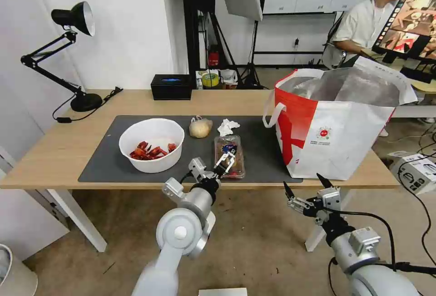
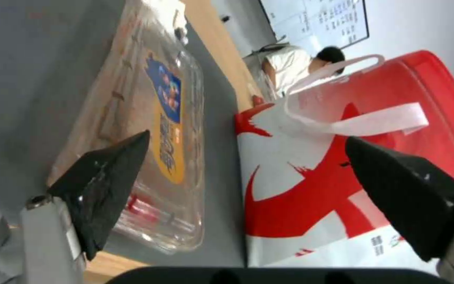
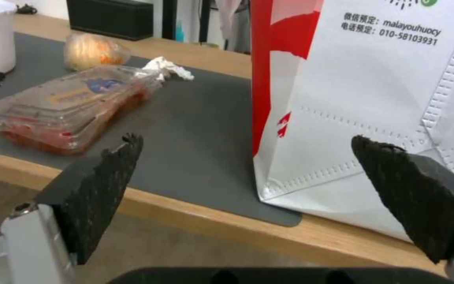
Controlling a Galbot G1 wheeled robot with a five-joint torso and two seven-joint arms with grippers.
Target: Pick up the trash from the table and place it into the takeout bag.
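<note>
Clear ribbed plastic is seen beneath the left gripper [image 1: 225, 159], whose jaws are spread wide and empty over the hinged tray [image 1: 229, 155], one black finger [image 2: 103, 185] just above its near end.

Reddish food bits are glimpsed through the tray's glossy lid, which lies on the dark grey mat [image 1: 109, 153] near the front edge of the wooden table [image 1: 54, 150]. A white round bowl [image 1: 152, 144] of red shell scraps, a beige wrapped lump [image 1: 200, 128] and a crumpled tissue [image 1: 227, 127] are set on the mat nearby. The white-and-red takeout bag [image 1: 338, 123] is stood open at the mat's right end, foil lining showing. The right gripper [image 1: 309, 188] is held wide open and empty above the table's front edge, before the bag.
</note>
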